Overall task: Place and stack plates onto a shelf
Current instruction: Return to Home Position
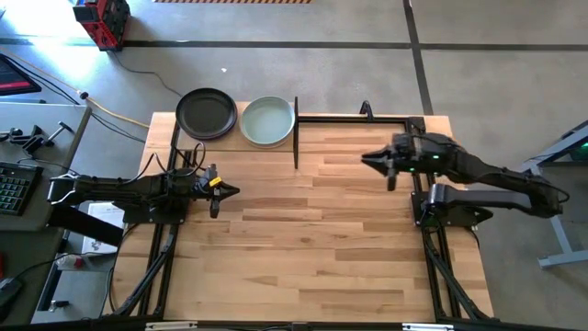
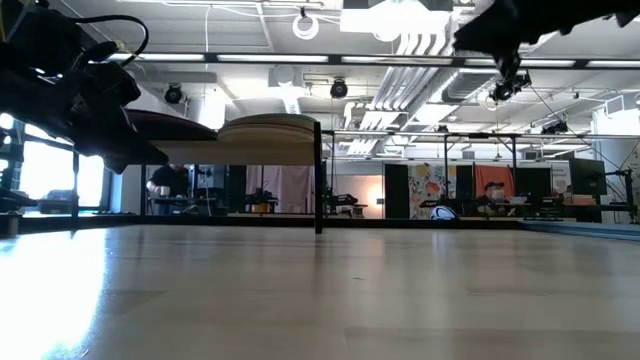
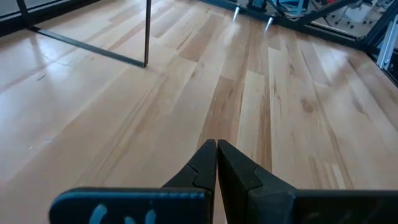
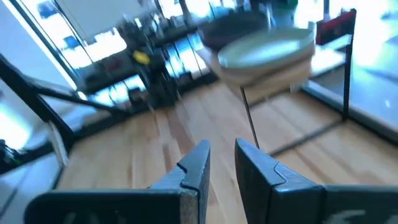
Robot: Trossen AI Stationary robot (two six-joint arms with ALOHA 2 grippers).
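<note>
Black plate (image 1: 206,112) and pale sage green plate (image 1: 267,120), round and rimmed, uppermost side by side on the raised shelf (image 2: 250,152) at the table's (image 1: 322,248) far edge. Left gripper (image 1: 220,191) pinched closed, empty, over the left side; right gripper (image 1: 386,167) slightly parted, empty, opposite.

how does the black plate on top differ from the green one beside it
The black plate is dark and lies farther from the black upright bar; the green plate is pale and lies right beside that bar. Both are round, rimmed and face up.
</note>
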